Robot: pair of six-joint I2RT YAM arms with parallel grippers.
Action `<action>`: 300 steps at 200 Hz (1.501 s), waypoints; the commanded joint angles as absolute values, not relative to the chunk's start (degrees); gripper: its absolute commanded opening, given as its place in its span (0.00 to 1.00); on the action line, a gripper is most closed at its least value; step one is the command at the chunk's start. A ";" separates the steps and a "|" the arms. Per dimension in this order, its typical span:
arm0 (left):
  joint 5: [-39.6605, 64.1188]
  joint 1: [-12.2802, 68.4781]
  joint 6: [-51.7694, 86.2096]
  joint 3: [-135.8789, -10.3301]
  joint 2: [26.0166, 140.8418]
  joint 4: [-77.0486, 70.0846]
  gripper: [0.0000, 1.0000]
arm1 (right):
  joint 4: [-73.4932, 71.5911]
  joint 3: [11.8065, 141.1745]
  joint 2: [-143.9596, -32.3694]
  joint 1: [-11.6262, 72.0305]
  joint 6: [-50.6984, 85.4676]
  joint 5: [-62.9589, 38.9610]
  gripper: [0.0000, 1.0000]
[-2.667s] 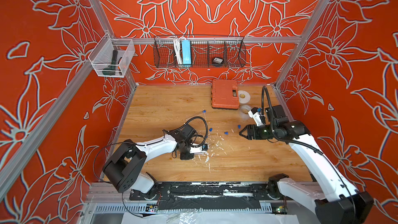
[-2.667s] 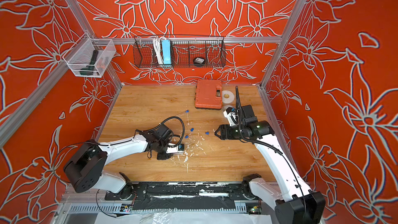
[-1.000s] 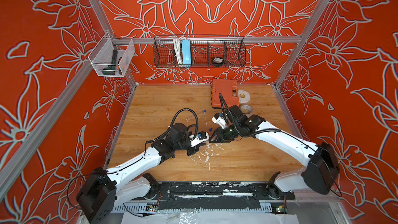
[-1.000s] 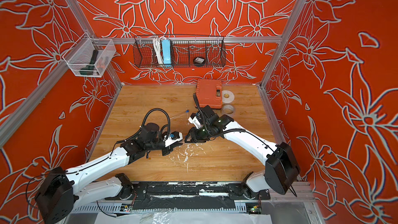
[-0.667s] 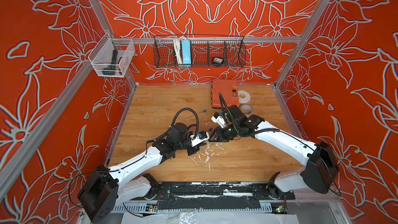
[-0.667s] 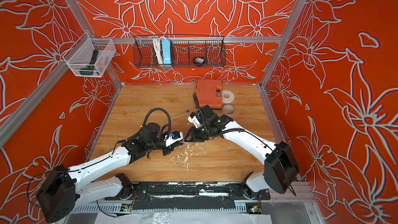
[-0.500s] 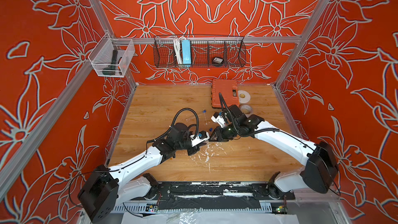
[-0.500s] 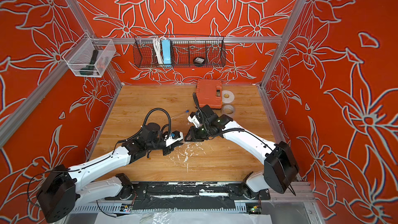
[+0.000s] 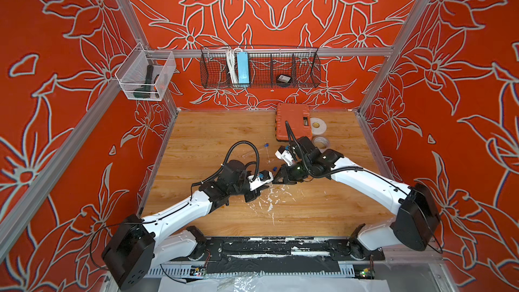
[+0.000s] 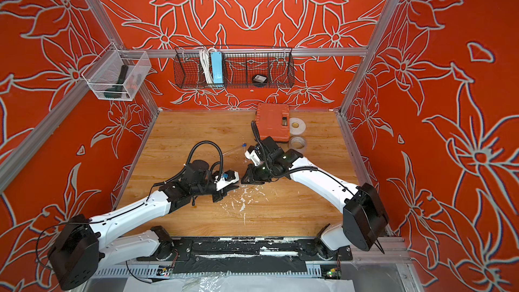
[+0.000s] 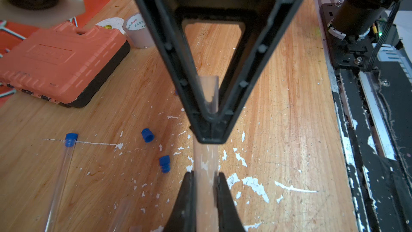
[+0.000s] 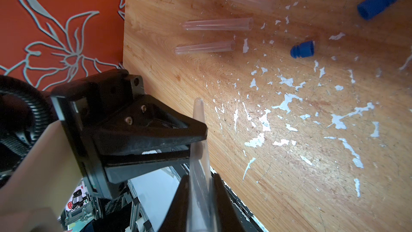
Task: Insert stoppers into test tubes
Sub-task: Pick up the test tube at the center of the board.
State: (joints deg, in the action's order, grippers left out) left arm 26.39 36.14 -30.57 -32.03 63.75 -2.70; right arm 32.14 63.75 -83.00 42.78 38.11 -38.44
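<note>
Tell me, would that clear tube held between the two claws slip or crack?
Probably slippery: the tube looks smooth and glossy, pinched only by narrow tips of the left gripper and right gripper. Its thin clear wall suggests it is light, perhaps crackable if squeezed hard.

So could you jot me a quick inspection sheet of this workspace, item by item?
Surface: wooden table, white flecks.
Job's things: one tube held; three open tubes lie flat; one capped tube; loose stoppers.
Clutter: orange case, two tape rolls.
Grippers: right gripper shut on the tube; left gripper flanks it, grip unclear.
Cables: black hoses loop over both arms.
Surroundings: red flowered walls, wire basket, clear bin.
</note>
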 commanded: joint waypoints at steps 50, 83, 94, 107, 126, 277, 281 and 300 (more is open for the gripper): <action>22.86 36.47 -31.08 -28.30 57.65 -3.77 0.43 | 32.36 65.25 -79.43 42.10 39.03 -43.39 0.16; 23.22 36.47 -31.48 -26.82 57.13 -4.44 0.40 | 33.21 65.06 -78.31 42.01 39.24 -45.52 0.16; 23.55 36.50 -31.79 -26.64 55.05 -4.81 0.37 | 32.49 64.62 -78.05 41.93 39.83 -45.96 0.16; 23.89 36.47 -32.05 -26.63 54.51 -5.09 0.34 | 32.20 64.42 -78.09 41.92 40.14 -45.99 0.16; 23.99 36.55 -32.16 -26.72 53.89 -4.97 0.30 | 32.26 64.51 -78.25 41.84 40.14 -45.97 0.16; 10.76 36.48 -17.93 -25.55 52.83 -10.92 0.00 | 38.49 64.98 -68.44 36.49 16.61 -26.80 0.52; 9.26 36.47 -16.63 -25.37 52.74 -11.47 0.00 | 38.78 64.56 -68.03 36.48 13.18 -24.19 0.52; 3.00 36.15 -11.50 -25.05 52.62 -13.11 0.00 | 38.61 62.31 -68.20 36.48 0.02 -16.02 0.52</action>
